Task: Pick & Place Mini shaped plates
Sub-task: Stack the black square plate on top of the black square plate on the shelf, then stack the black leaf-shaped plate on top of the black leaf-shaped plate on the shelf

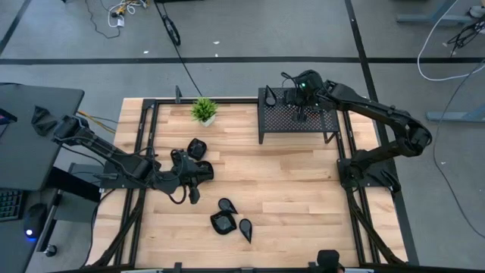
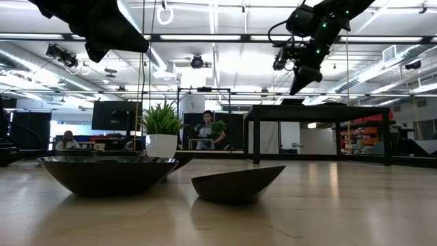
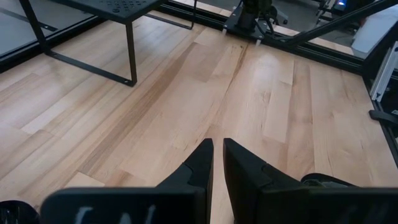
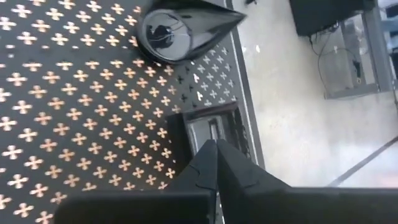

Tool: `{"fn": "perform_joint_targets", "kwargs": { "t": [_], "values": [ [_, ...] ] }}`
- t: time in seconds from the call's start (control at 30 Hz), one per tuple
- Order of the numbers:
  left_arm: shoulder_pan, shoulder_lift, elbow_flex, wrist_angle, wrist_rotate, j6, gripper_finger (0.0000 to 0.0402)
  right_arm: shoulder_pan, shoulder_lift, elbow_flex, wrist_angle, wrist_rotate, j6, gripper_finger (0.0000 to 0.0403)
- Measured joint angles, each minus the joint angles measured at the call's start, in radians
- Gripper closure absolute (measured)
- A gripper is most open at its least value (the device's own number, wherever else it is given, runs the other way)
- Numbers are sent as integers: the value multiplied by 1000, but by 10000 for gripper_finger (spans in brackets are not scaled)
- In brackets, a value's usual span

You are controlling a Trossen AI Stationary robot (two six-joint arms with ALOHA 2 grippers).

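Note:
Three glossy black mini plates lie on the table near its front: a teardrop [image 1: 227, 205], a square one [image 1: 222, 222] and another teardrop [image 1: 245, 227]. One more plate [image 1: 197, 148] sits just beyond my left gripper [image 1: 206, 173], which hangs shut and empty above the wood [image 3: 217, 149]. On the black perforated rack [image 1: 318, 121] a teardrop plate [image 4: 180, 31] rests at the far left corner. A square dish [image 4: 211, 127] lies by the rack's edge. My right gripper [image 4: 216, 149] is shut and hovers above the rack top [image 2: 300, 82], just over that square dish.
A small green potted plant [image 1: 204, 111] stands at the table's far edge, left of the rack. Black frame rails [image 1: 144, 152] run along the table's left and right sides. Bare wood lies between the rack and the front plates. People sit in the room beyond the table [image 2: 205, 130].

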Motion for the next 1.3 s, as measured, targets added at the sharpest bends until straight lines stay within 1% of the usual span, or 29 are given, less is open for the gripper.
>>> {"fn": "perform_joint_targets", "kwargs": {
  "t": [0.17,0.37,0.53,0.6,0.7,0.83,0.97,1.07,1.17,1.3],
  "values": [
    [0,0,0,0,0,0,362,-9,25,0,-18,-32,18,397],
    [0,0,0,0,0,0,362,-6,30,0,21,-32,2,397],
    [0,0,0,0,0,0,362,-5,23,0,-2,-8,4,397],
    [0,0,0,0,0,0,362,10,12,0,-11,-6,45,397],
    [0,0,0,0,0,0,362,65,-11,0,-32,-38,192,397],
    [0,0,0,0,0,0,362,181,-30,0,-51,-129,389,397],
    [0,0,0,0,0,0,362,379,-25,0,-20,-175,514,397],
    [-1,0,0,1,0,0,362,548,-5,0,61,-175,578,397],
    [-1,0,0,5,0,-1,362,711,25,0,181,-173,597,397],
    [-7,0,0,7,12,-1,362,891,90,0,372,-161,673,395]
  ]
}}
